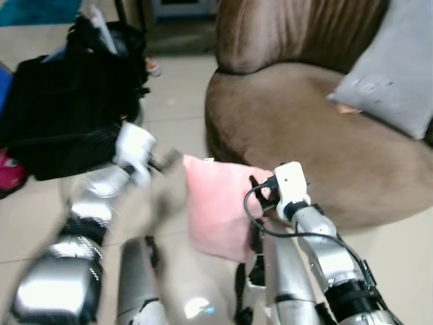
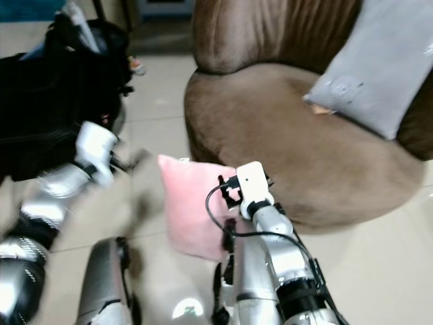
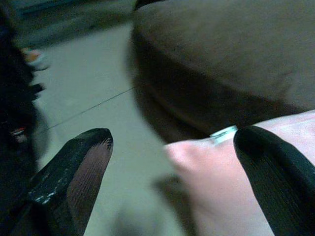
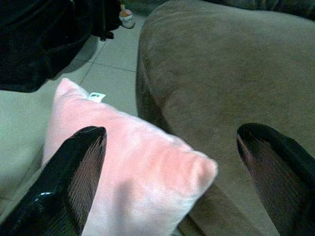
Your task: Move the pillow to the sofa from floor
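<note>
A pink pillow (image 1: 218,206) stands on edge on the tiled floor (image 1: 172,101), against the near left foot of the brown sofa (image 1: 304,135), as the robot closes in from both sides.

The right gripper (image 4: 172,172) is at the pillow's right upper corner, its two black fingers spread wide: one finger (image 4: 74,172) lies over the pink fabric, the other (image 4: 275,167) is out over the sofa's side, and nothing is pinched between them. The left gripper (image 3: 172,182) is at the pillow's far left corner, beside the small white label (image 3: 223,132); its fingers are likewise wide apart, one (image 3: 74,177) over bare floor, the other (image 3: 275,177) against or just above the plush. The left arm (image 1: 88,203) is blurred in the head views, so it appears to be moving.

The step in hand looks like securing a two-sided hold. It would be done best by bringing each pair of fingers well onto a corner of the soft cover before closing, since a shallow pinch on plush could slip. The lift then has to clear the sofa's rounded front edge and set the pillow on the seat, left of the grey cushion (image 1: 392,71) at the far right.

A heap of black bags (image 1: 67,101) lies on the floor to the far left, well apart.
</note>
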